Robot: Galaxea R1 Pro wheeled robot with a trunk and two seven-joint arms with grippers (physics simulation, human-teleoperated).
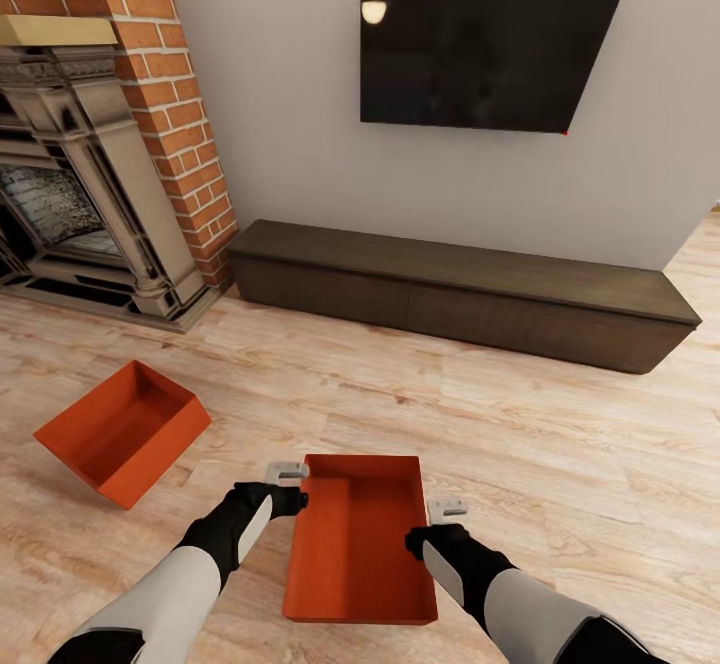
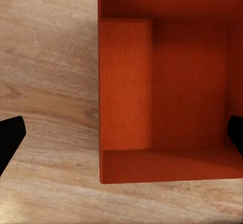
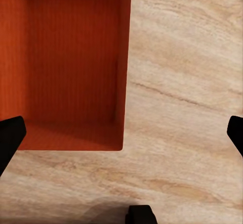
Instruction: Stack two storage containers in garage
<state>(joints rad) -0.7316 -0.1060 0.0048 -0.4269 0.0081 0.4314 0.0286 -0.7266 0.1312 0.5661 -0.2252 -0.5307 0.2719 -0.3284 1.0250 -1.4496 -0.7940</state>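
Two orange-red storage containers lie on the light wood-plank floor of the living room. One container (image 1: 358, 544) sits straight ahead between my arms; its ribbed inside shows in both wrist views (image 2: 167, 92) (image 3: 66, 57). The other container (image 1: 122, 431) rests tilted to the left, near the fireplace. My left gripper (image 1: 291, 500) (image 2: 121, 135) hangs open over the near container's left wall, one finger on each side of that wall. Over the right wall hangs my right gripper (image 1: 424, 540) (image 3: 121, 135), also open and straddling. Neither gripper holds anything.
A long dark low cabinet (image 1: 470, 289) runs along the cream wall ahead, under a wall TV (image 1: 490, 39). A brick fireplace (image 1: 95, 144) stands at the far left. Wood-plank floor (image 1: 560, 444) stretches to the right.
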